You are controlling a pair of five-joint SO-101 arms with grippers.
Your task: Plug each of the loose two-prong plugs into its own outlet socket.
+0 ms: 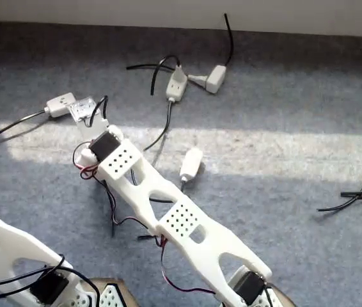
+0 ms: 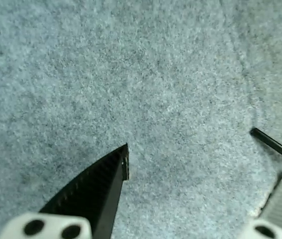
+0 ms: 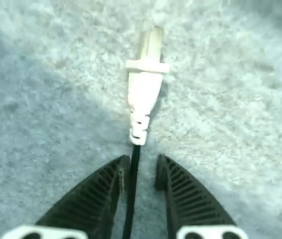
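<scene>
Most of the plugging looks undone: the right gripper holds its fingers slightly parted astride the black cord, just behind a loose white plug, while the left gripper has its fingers spread wide over grey carpet.

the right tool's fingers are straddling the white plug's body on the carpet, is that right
Not the body. The right wrist view shows the right tool straddling the black cord behind the white plug, which lies on the carpet just ahead of the fingertips.
</scene>
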